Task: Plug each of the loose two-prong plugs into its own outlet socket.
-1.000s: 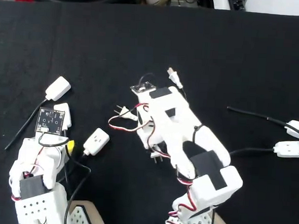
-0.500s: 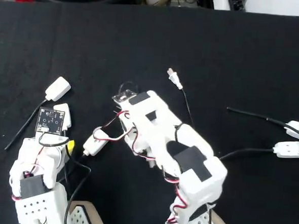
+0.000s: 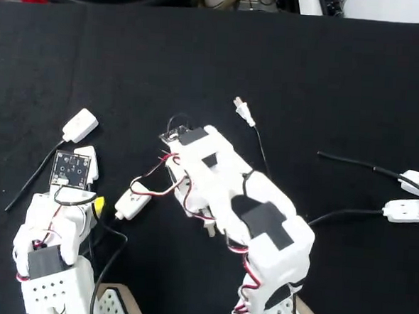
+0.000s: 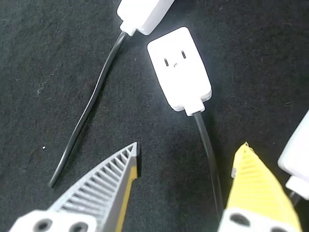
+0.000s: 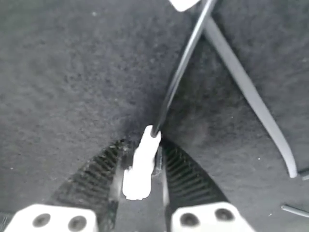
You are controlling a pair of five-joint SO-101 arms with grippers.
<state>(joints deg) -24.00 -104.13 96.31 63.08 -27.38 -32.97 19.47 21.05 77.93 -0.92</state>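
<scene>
From above, your left arm (image 3: 51, 240) sits at the near left corner of the black tabletop (image 3: 329, 65), with its wrist over the near socket (image 3: 88, 157). The far socket (image 3: 80, 124) lies just beyond that one. Your right arm (image 3: 228, 194) reaches from the near edge to the middle of the tabletop. The middle socket (image 3: 133, 200) lies just beside its wrist, between the two arms. A loose plug (image 3: 243, 109) lies beyond the right arm, prongs toward the far edge. Two right sockets (image 3: 407, 210) lie close together at the right edge, well apart from everything else.

In your left wrist view, the left gripper (image 4: 190, 147) is released. The grey finger (image 4: 111, 179) and the yellow finger (image 4: 256, 188) stand wide apart and hold nothing. The near socket lies face up just ahead of them with both slots showing, and its socket cable (image 4: 206, 145) runs back between the fingers. The far socket's end shows past it, not touching it.

In your right wrist view, the right gripper (image 5: 143, 150) is clenched on the held plug (image 5: 137, 169), a small white plug pinched between both fingers. Its plug cable (image 5: 181, 67) leads away from the fingertips over the tabletop. A grey cable (image 5: 251, 96) lies beside it. You cannot tell here where the held plug's prongs point.
</scene>
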